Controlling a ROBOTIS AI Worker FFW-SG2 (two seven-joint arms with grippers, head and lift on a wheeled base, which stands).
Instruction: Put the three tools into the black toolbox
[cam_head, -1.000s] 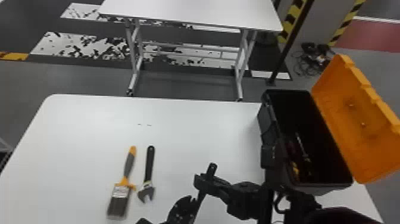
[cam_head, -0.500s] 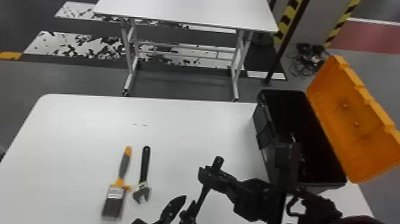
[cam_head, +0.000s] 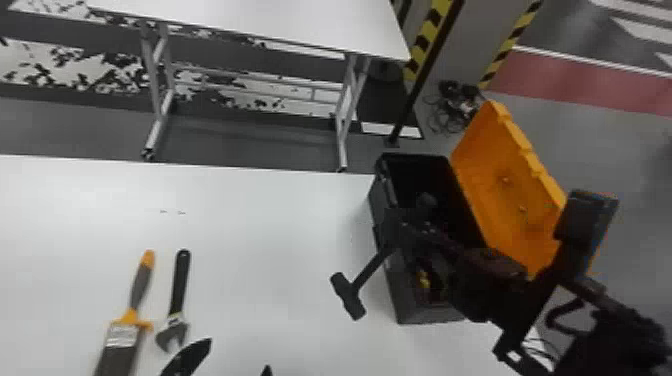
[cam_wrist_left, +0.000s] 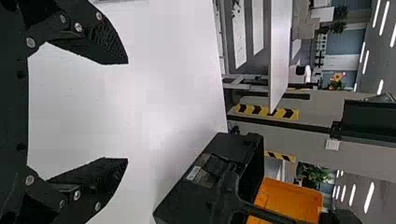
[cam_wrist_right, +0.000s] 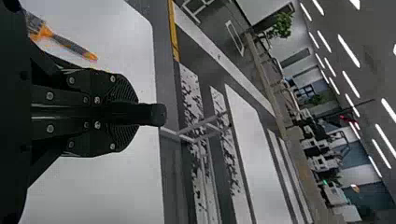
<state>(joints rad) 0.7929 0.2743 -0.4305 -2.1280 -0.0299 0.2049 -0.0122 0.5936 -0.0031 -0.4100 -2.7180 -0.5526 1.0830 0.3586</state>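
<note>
1. We had the hammer (cam_head: 348, 296) in our right gripper (cam_head: 407, 232), whose fingers were clamped on its handle. Its head hung near the left side of the toolbox (cam_head: 395, 280), and the handle slanted up to the gripper over the toolbox. In the right wrist view, we saw the handle's end stick out past the fingertips. We could not tell whether the hammer touched the toolbox.
2. The toolbox stood on the right part of our table (cam_head: 280, 225), its orange lid (cam_head: 505, 185) open and tilted outward to the right. We saw something yellow (cam_head: 424, 277) in it, but could not make out its shape.
3. The wrench (cam_head: 179, 290) lay on the left part of our table, its handle pointing away from us and its jaws toward us.
4. The brush (cam_head: 135, 300) lay just left of the wrench, apart from it. Its orange-tipped handle pointed away from us, its bristles toward us.
5. We had our left gripper (cam_head: 234, 357) at the bottom edge of the head view, one fingertip near the wrench's jaws. Its fingers stood wide apart with nothing between them.
6. Beyond our table we saw a second white table (cam_head: 250, 15), a dark pole (cam_head: 430, 65), and cables (cam_head: 452, 112) on the floor behind the toolbox.
</note>
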